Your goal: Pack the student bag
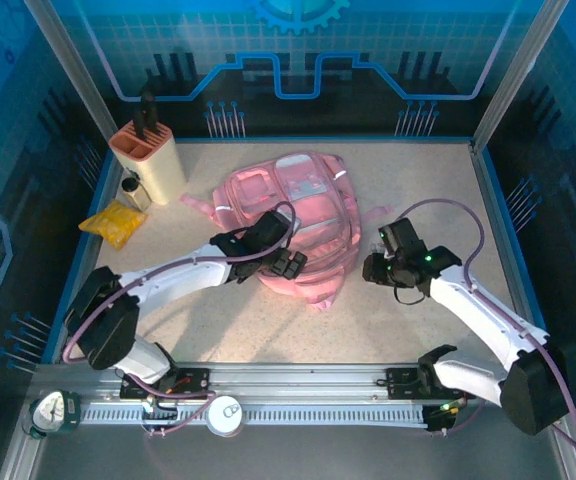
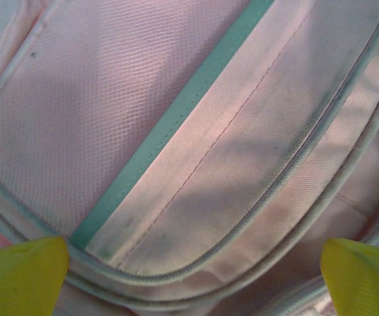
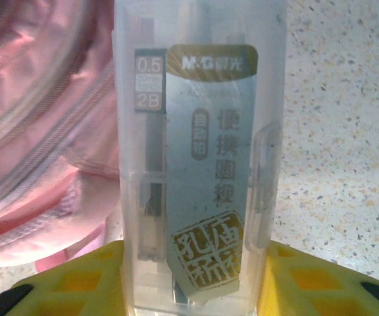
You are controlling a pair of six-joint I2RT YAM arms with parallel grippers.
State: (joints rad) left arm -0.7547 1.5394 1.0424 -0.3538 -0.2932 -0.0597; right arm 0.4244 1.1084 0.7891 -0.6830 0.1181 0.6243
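Note:
The student bag (image 1: 293, 200), a large soft pink backpack, lies flat in the middle of the table. My left gripper (image 1: 290, 265) hovers over its near part, jaws wide open. In the left wrist view, pink mesh fabric of the bag (image 2: 176, 131) with a teal stripe lies between the yellow fingertips (image 2: 18, 273), and the left gripper (image 2: 196, 280) holds nothing. My right gripper (image 1: 376, 268), just right of the bag, is shut on a translucent plastic stationery case (image 3: 196, 164) with a silver printed label. The case lies roughly flat in the right gripper (image 3: 193, 280), beside the bag's zipped edge (image 3: 38, 131).
At the back left stand a beige holder (image 1: 150, 158) with dark tools in it, a small dark-capped bottle (image 1: 133, 190) and a yellow packet (image 1: 114, 222). Speckled table (image 1: 428, 190) lies bare to the right of the bag. Blue walls ring the table.

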